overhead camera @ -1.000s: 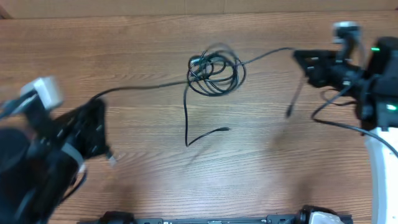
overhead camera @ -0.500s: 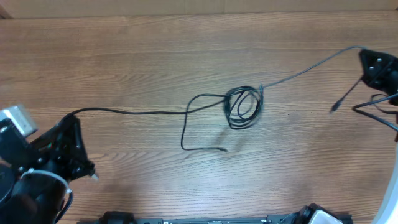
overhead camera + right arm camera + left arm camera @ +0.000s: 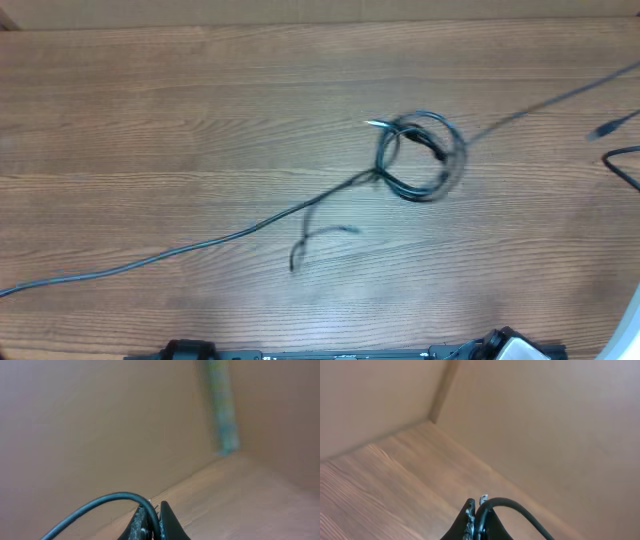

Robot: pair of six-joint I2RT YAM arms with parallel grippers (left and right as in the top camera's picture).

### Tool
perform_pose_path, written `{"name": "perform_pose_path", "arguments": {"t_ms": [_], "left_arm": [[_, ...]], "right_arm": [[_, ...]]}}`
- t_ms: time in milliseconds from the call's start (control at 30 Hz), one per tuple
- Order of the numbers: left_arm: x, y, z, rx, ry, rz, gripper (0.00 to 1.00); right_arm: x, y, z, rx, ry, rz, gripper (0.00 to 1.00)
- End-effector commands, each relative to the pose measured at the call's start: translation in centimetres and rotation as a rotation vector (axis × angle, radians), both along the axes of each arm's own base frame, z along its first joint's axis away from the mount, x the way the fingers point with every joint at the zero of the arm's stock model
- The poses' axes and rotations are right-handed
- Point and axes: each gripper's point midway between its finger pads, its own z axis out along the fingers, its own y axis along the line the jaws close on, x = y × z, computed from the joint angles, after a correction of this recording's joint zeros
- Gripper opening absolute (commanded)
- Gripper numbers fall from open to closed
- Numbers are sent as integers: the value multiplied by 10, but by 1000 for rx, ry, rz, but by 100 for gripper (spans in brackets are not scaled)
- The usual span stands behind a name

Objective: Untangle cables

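While both arms lie outside the overhead view, each wrist camera shows its own fingers closed on a cord.

**Cables.** The cables (image 3: 385, 172) form a tangled coil of several overlapping loops in the air above the worktop (image 3: 180, 120). The coil hangs right of centre, nearer the far edge than the near edge. A small silver-tipped plug (image 3: 371, 123) projects from the coil at its upper left.

**Strands leaving the coil.**
- The left strand (image 3: 200, 243) runs from the coil's lower left side diagonally above the worktop and exits at the left edge, close to the near left corner.
- The right strand (image 3: 540, 103) runs from the coil's right side toward the far right corner and exits at the right edge. It is blurred.
- The loose end (image 3: 310, 236) curls just below the left strand, near the middle of the worktop. Its tip points right.
- A second plug (image 3: 602, 130), also blurred, shows near the right edge.

**Left gripper.** The left gripper (image 3: 476, 509) is fully closed. Its fingertips pinch a black cord that arcs away to the lower right of the left wrist view.

**Right gripper.** The right gripper (image 3: 151, 510) is fully closed. Its fingertips pinch a black cord that arcs away to the lower left of the right wrist view.

**Other items.** A thicker black wire (image 3: 622, 158) curves in at the right edge, below the second plug.
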Motion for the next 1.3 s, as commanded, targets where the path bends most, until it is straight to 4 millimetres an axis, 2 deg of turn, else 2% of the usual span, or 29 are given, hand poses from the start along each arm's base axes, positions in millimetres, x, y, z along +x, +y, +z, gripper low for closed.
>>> {"name": "perform_pose_path", "arguments": {"t_ms": [0, 100, 200, 300, 400, 600, 800, 867, 1000, 1033, 1067, 1100, 1133, 1267], "left_arm": [[-28, 23, 12, 16, -73, 145, 4], [-42, 29, 16, 15, -113, 174, 4], [-44, 29, 16, 16, -118, 171, 4], [-37, 26, 12, 9, -99, 154, 4], [-17, 20, 7, 4, -63, 125, 4], [53, 8, 6, 88, 33, 61, 4], [136, -1, 11, 149, 89, 34, 4], [170, -13, 7, 151, 116, -30, 4], [225, -43, -15, 133, 198, -201, 4], [236, -49, -23, 123, 225, -231, 4], [245, -54, -30, 118, 247, -259, 7], [251, -59, -34, 110, 261, -281, 23], [256, -63, -38, 104, 273, -303, 35], [264, -71, -44, 89, 288, -344, 58]], "right_arm": [[-48, -66, 13, -90, 1, -461, 4], [-48, -77, 18, -207, 50, -496, 4], [-38, -78, 9, -213, 75, -464, 4], [-13, -60, -5, -185, 88, -298, 4], [13, -24, -7, -161, 60, -87, 4], [50, 61, -2, -167, 37, 152, 4], [71, 151, -15, -148, 71, 366, 4], [74, 184, -21, -141, 90, 444, 4], [72, 234, -34, -131, 134, 562, 5], [70, 245, -39, -124, 155, 588, 74], [68, 253, -44, -114, 171, 612, 100], [66, 262, -48, -92, 186, 641, 100], [62, 275, -54, -62, 204, 686, 100], [48, 318, -74, -16, 275, 849, 100]]}}
